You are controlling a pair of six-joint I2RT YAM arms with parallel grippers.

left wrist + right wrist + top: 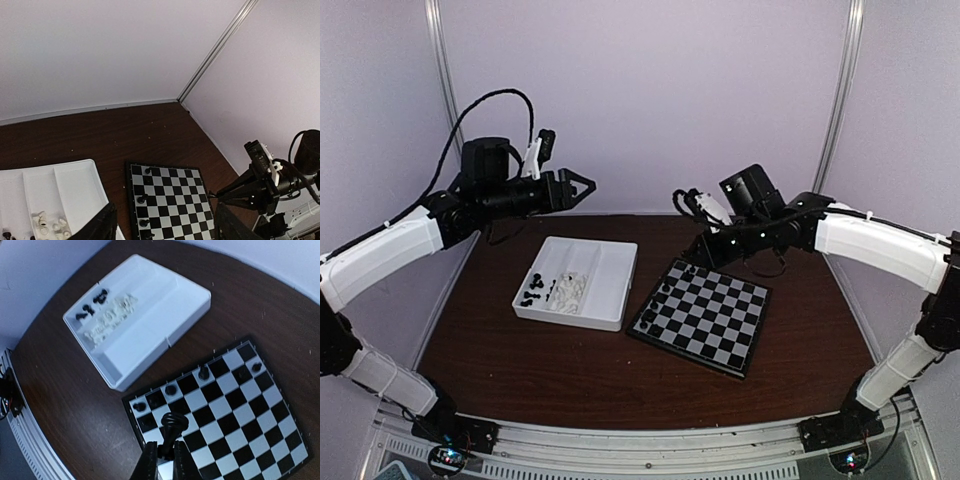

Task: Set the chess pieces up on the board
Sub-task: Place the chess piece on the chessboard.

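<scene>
The board (720, 330) lies right of centre, with a few black chess pieces (667, 288) along its left edge. My right gripper (696, 256) hovers over the board's far left corner. In the right wrist view this gripper (165, 450) is shut on the top of a black piece (172, 426), above the board (240, 420) near other black pieces (171, 389). My left gripper (576, 187) hangs high above the tray. Its fingers (97, 225) stand wide apart with nothing between them, the board (175, 200) far below.
A white divided tray (610, 270) sits left of the board, holding loose black pieces (533, 286) and white pieces (568, 290) in its left compartments. The right arm (260, 185) reaches in over the board's far side. Walls close off the back and sides.
</scene>
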